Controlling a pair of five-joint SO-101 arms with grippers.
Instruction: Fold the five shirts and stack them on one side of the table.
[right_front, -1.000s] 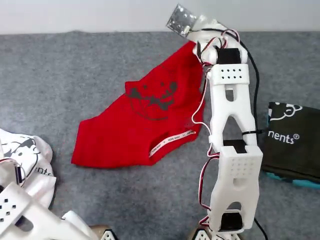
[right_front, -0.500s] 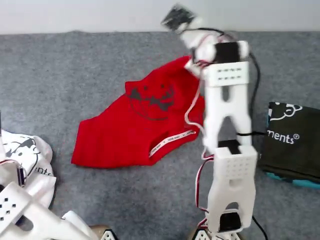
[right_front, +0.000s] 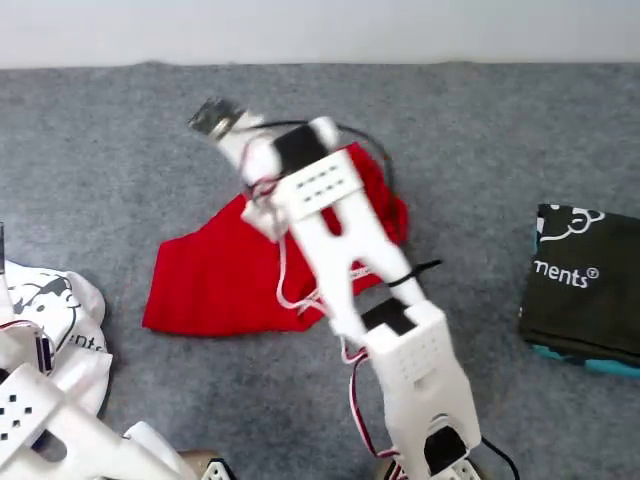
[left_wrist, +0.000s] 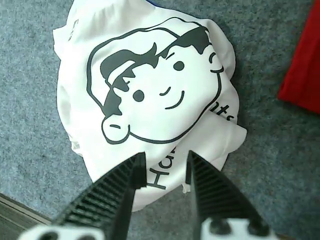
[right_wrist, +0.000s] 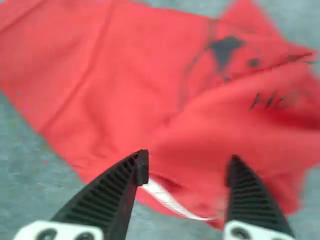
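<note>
A: Counting shirts, how many do you get?

B: Four that I can tell apart. One red shirt (right_front: 210, 285) lies crumpled, partly folded over itself, in the middle of the grey tabletop (right_front: 120, 150). One white shirt (right_front: 60, 310) with a cartoon face sits bunched to the left of the red shirt, just apart from it. One black shirt (right_front: 590, 300) lies folded well off to the right of the red shirt, stacked on one teal piece (right_front: 570, 358) of which only an edge peeks out.

A: And the arms?

B: Two. The right arm (right_front: 400, 340) stretches across the red shirt. The right jaws hang over it, spread wide, gripping nothing. The left arm (right_front: 40, 420) is left of the red shirt, above the white one. The left jaws are parted narrowly over the print, with nothing between them.
</note>
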